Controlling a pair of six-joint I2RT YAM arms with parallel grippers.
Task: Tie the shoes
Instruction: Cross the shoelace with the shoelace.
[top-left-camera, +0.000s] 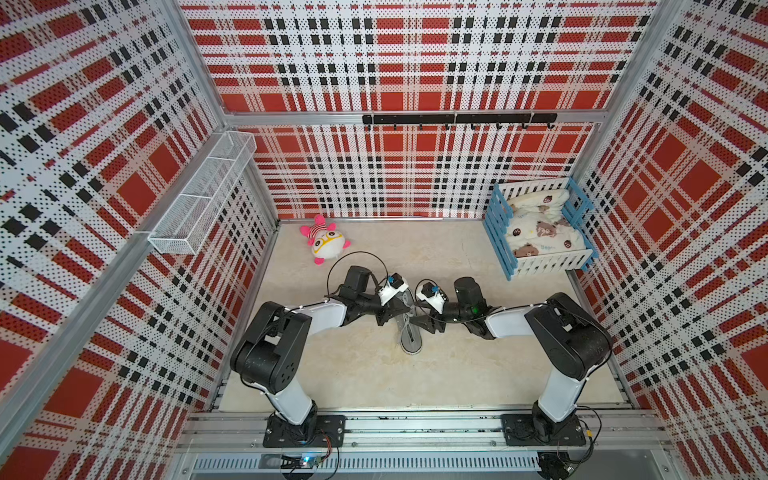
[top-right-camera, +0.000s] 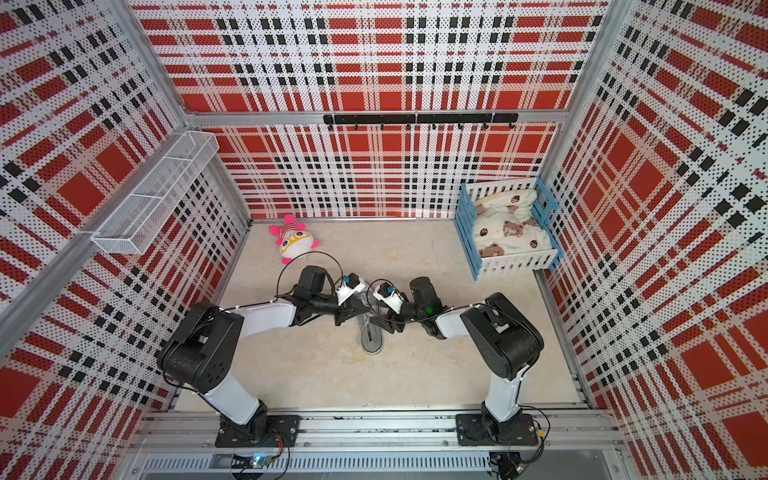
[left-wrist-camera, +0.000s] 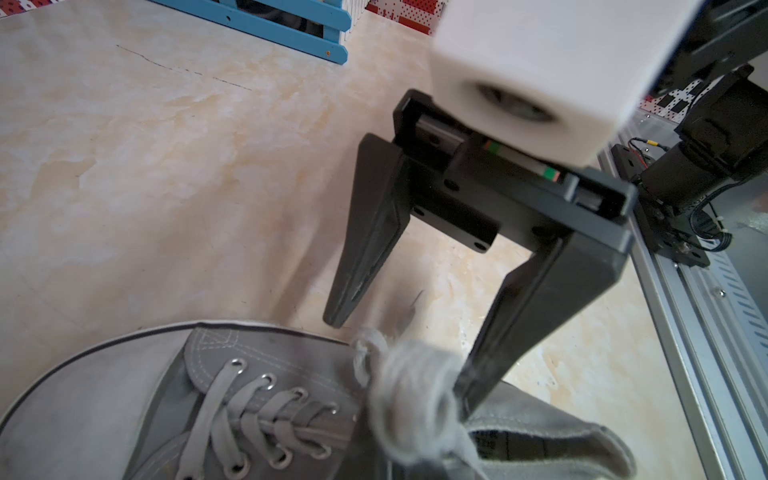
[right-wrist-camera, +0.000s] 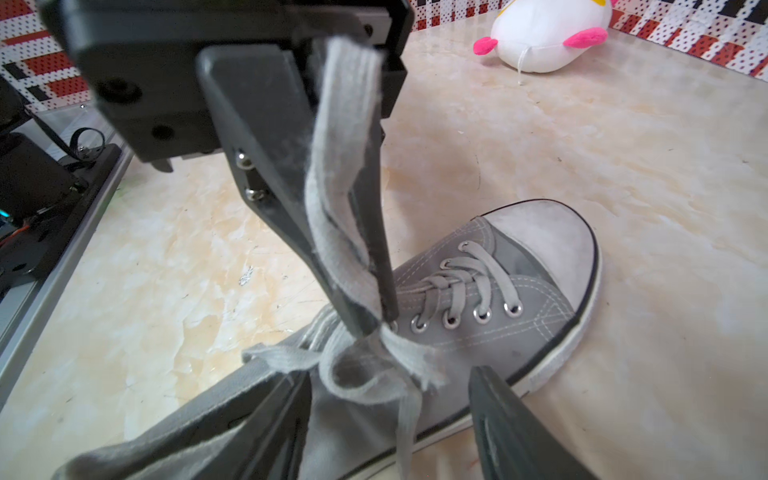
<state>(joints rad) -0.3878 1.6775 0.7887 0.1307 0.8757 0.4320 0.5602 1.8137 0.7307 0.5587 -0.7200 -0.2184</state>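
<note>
The grey shoe (top-left-camera: 412, 338) (top-right-camera: 371, 340) lies mid-floor between both arms, white toe cap toward the back wall. In the right wrist view my left gripper (right-wrist-camera: 376, 322) is shut on a doubled pale grey lace (right-wrist-camera: 340, 187) just above the shoe's (right-wrist-camera: 498, 332) top eyelets. A loose knot sits below it. My right gripper (right-wrist-camera: 390, 415) stands open astride that knot, with the lace ends hanging free between its fingers. The left wrist view shows the right gripper (left-wrist-camera: 403, 357) spread wide over the shoe (left-wrist-camera: 270, 361) and a blurred lace bundle (left-wrist-camera: 407, 386).
A pink-and-white plush toy (top-left-camera: 326, 243) (right-wrist-camera: 544, 37) lies at the back left. A blue-and-white crib (top-left-camera: 496, 232) (top-right-camera: 467, 232) with bedding stands at the back right. A wire basket (top-left-camera: 203, 195) hangs on the left wall, and a black hook rail (top-left-camera: 457, 119) on the back wall.
</note>
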